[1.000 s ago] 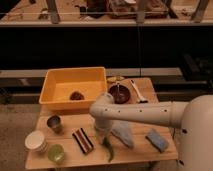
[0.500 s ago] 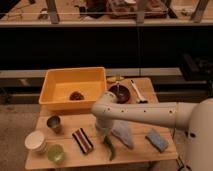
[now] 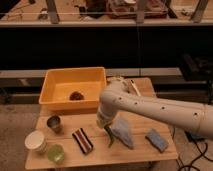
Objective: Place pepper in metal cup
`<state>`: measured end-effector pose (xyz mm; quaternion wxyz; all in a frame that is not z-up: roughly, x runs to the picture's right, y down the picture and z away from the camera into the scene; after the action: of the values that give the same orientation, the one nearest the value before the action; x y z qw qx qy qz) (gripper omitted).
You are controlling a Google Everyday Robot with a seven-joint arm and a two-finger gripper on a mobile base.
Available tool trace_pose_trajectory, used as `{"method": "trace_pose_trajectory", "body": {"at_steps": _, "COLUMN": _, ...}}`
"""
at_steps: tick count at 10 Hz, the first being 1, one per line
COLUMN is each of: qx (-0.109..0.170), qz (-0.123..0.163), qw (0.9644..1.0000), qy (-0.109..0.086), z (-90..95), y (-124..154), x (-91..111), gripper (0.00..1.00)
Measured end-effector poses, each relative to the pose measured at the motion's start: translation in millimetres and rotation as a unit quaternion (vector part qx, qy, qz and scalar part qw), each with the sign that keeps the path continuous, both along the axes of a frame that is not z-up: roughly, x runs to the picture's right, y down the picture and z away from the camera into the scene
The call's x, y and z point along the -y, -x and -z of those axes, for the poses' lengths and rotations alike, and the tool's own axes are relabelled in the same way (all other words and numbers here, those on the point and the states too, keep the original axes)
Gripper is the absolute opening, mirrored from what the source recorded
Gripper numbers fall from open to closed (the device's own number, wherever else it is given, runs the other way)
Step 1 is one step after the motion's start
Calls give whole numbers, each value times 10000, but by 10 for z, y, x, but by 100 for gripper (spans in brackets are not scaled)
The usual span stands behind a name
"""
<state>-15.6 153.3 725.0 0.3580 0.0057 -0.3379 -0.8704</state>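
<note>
The gripper (image 3: pixel 106 125) has just drawn its fingers fully together, where a second ago they stood part open. It hangs some way above the table (image 3: pixel 100 156), well to the picture's right of the metal cup (image 3: pixel 54 122) and about level with it. The fingers have closed at the upper end of the pepper (image 3: pixel 109 137), which disappears beneath them, so the grasp looks made. The pepper is already clear of the tabletop. If the grip is sound, picking is done and what remains is the rest of the lift, the carry across to the metal cup and the drop into its dark mouth. The pepper hangs to the right of the metal cup, with the striped block (image 3: pixel 82 140) lying between the two. Its long axis runs roughly front to back, stem end under the gripper and pointed tip aimed at the table's near edge. It runs crosswise to the line toward the metal cup and points neither at it nor away.
</note>
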Motion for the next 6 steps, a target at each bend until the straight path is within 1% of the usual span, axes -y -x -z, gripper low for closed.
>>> {"method": "trace_pose_trajectory", "body": {"at_steps": 1, "qx": 364, "qz": -12, "qw": 9992, "qy": -180, "z": 83, "y": 118, "x": 201, "gripper": 0}}
{"method": "trace_pose_trajectory", "body": {"at_steps": 2, "qx": 722, "qz": -19, "qw": 9969, "qy": -319, "z": 129, "y": 263, "x": 339, "gripper": 0}}
{"method": "trace_pose_trajectory", "body": {"at_steps": 3, "qx": 1011, "qz": -28, "qw": 9940, "qy": -404, "z": 170, "y": 380, "x": 415, "gripper": 0}}
{"method": "trace_pose_trajectory", "body": {"at_steps": 4, "qx": 1490, "qz": -40, "qw": 9872, "qy": -567, "z": 231, "y": 539, "x": 486, "gripper": 0}}
{"method": "trace_pose_trajectory", "body": {"at_steps": 5, "qx": 1983, "qz": 53, "qw": 9767, "qy": -820, "z": 306, "y": 735, "x": 524, "gripper": 0}}
{"method": "trace_pose_trajectory", "body": {"at_steps": 6, "qx": 2390, "qz": 219, "qw": 9643, "qy": -1115, "z": 371, "y": 933, "x": 513, "gripper": 0}}
